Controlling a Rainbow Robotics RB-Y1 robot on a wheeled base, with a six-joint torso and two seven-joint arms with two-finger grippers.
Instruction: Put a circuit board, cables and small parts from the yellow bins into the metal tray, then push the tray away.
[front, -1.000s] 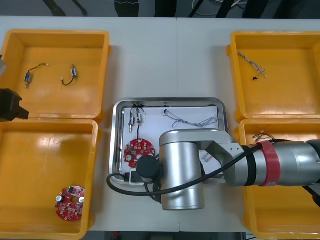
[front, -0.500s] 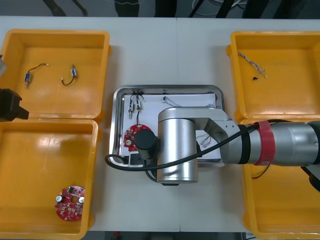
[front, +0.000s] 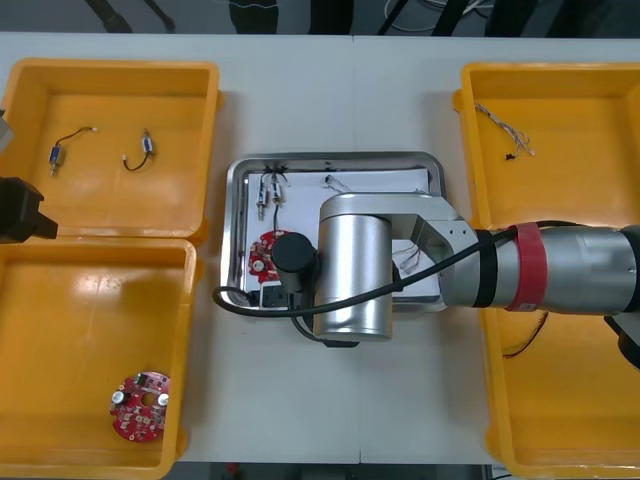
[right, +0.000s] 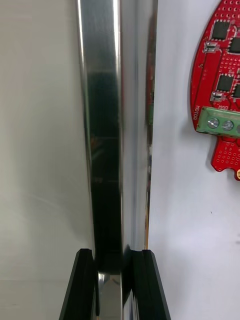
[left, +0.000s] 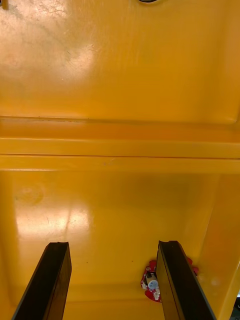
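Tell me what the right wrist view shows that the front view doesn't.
Right wrist view: the right gripper, its fingers shut on the metal tray rim. Front view: four yellow bins, cables and small metal parts in the tray, the left arm parked at the left bins. Both: the tray and the red circuit board lying inside it.

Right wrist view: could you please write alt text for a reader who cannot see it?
The right end effector grips the shiny rim of the metal tray between its black fingers. A red circuit board lies on the tray's white inside.
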